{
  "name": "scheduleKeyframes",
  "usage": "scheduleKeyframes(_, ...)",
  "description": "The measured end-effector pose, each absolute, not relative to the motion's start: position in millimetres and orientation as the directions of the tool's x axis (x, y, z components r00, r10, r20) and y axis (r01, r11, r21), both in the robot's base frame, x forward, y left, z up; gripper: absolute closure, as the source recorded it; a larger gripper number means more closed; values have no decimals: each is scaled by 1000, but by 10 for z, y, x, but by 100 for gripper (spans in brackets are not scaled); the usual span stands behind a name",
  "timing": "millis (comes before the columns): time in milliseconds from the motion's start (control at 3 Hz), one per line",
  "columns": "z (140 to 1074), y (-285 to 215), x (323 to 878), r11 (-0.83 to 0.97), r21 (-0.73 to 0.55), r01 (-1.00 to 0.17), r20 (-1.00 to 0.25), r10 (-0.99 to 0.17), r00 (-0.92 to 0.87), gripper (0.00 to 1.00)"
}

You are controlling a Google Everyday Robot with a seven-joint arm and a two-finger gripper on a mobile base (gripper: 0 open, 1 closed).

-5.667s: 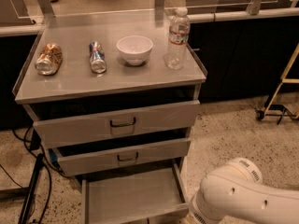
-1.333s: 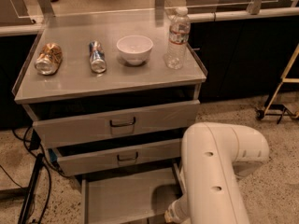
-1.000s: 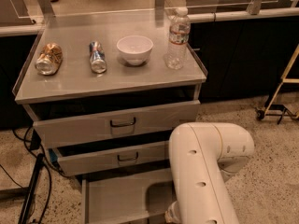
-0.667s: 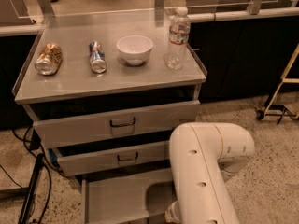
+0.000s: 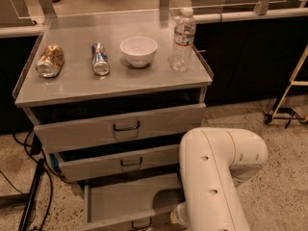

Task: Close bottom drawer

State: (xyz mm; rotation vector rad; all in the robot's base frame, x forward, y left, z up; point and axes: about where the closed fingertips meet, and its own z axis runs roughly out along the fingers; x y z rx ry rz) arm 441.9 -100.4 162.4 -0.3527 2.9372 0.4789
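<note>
The white arm [image 5: 216, 177] has swung in closer, so the hand [image 5: 176, 216] now sits low, touching the bottom drawer [image 5: 126, 202]. That drawer lies just beside the hand, still pulled out. I cannot tell if the hand is spread or pressed together. The push is under way.
</note>
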Motion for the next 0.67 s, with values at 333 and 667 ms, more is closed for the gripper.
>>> scheduleKeyframes(333,1747,-1067,4814,935,284,-212,-240,-144,-960,100)
scheduleKeyframes(667,1886,-1076,5092,937,286,-199,-291,-113,-950,100)
